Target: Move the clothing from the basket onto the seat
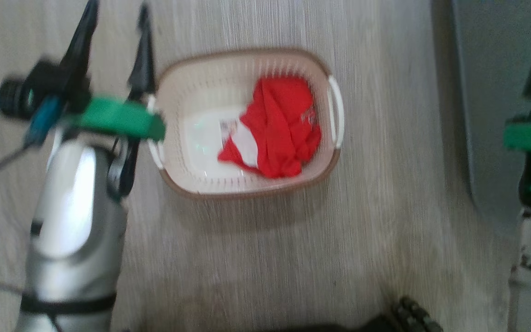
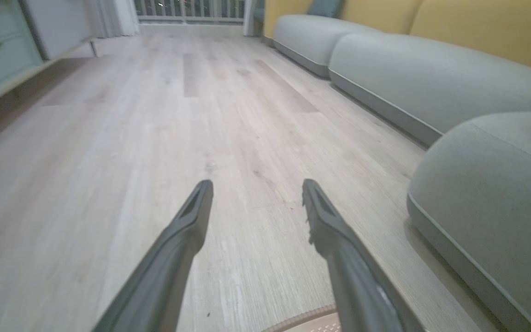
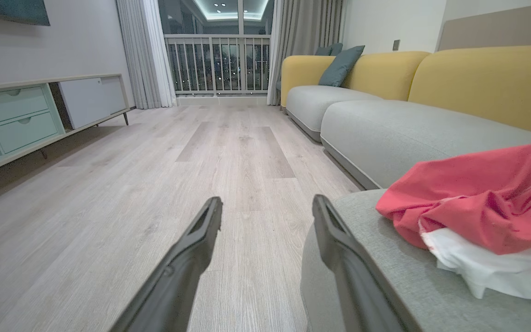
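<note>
- Part of the job looked done. A red-and-white pile (image 3: 477,198) lay on the seat (image 3: 385,281), while a crumpled red garment (image 1: 279,129) lay in the right half of the basket (image 1: 191,78). The basket stood on the floor (image 1: 293,258), left of the seat.
- Both claws were released and empty. The left gripper (image 1: 118,7) hovered just beside the basket's left handle, and the right gripper (image 3: 265,200) hung by the seat's left edge.
- The step in hand was probably the fetch of the last garment. The next move called for a claw to come over the basket, drop past the rim and clench on a fold.
- The head view gave the basket's inside from above, though blurred. The right wrist view gave the pile on the seat sharply. The left wrist view caught a sliver of the basket's brown rim and a scrap of red on the seat, far right.
</note>
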Available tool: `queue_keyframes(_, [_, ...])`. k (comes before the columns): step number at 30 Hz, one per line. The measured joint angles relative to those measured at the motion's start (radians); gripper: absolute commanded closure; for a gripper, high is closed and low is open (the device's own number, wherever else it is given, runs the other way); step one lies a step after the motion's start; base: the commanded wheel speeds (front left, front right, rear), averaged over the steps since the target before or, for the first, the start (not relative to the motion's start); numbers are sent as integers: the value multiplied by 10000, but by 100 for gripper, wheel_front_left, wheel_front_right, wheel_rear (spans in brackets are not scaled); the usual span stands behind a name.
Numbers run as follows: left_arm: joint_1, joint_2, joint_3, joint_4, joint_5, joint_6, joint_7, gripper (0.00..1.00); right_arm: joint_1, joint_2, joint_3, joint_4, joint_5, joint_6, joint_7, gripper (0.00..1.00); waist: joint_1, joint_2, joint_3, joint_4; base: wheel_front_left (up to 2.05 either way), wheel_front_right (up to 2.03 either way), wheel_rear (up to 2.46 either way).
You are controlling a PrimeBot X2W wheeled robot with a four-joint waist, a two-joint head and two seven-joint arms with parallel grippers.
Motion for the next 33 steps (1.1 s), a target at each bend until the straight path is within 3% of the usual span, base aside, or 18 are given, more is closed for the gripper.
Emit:
queue_keyframes(9, [-2704,-88,-1239,2092,267,316,2188,0,-1768,-23,558,-81,721,0,0,0,-1,0,2701,-407,0,0,0])
queue_keyframes(14, [-4023,-90,-2176,3712,265,807,3285,0,-2362,-38,1287,-94,1373,0,-2,0,-1,0,3862,-999,0,0,0])
queue_keyframes(25, [-5370,-21,-2667,6495,495,1273,4665,0,-2427,-40,1992,-514,2360,0,-2,0,-6,0,4925,-2891,0,0,0])
queue_keyframes(33, [-5697,445,-2725,7988,654,1693,4767,0,-1964,-36,1981,-719,2725,0,-2,0,-6,0,4964,-3389,0,0,0])
